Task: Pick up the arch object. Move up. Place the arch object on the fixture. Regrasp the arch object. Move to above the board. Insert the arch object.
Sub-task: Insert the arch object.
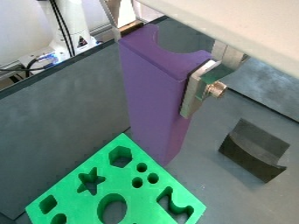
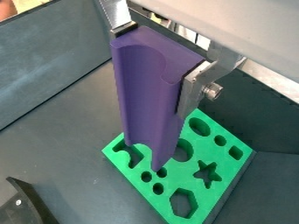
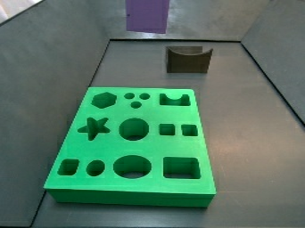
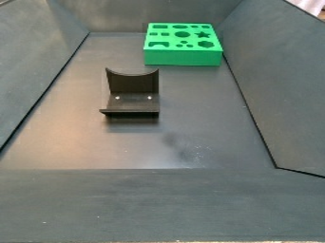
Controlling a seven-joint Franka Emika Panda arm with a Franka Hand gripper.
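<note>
The purple arch object [image 1: 156, 92] [image 2: 149, 92] hangs upright in my gripper [image 1: 158, 74] [image 2: 158, 61], which is shut on its upper end, the curved groove showing at the top. One silver finger [image 1: 198, 87] [image 2: 197, 87] presses its side. The arch object's lower end hovers above the green board [image 1: 140, 199] [image 2: 229, 164], clear of its cut-outs. In a side view only the purple arch object [image 3: 145, 13] shows at the upper edge, high above the far end of the board [image 3: 155, 147]. The dark fixture [image 1: 254, 149] [image 3: 187, 59] [image 4: 129, 95] stands empty on the floor beside the board [image 4: 181, 59].
Dark sloping walls [image 3: 53, 53] enclose the grey floor [image 4: 178, 142] on all sides. A corner of the fixture [image 2: 24, 206] shows in a wrist view. Cables and white equipment [image 1: 52, 48] lie beyond the wall.
</note>
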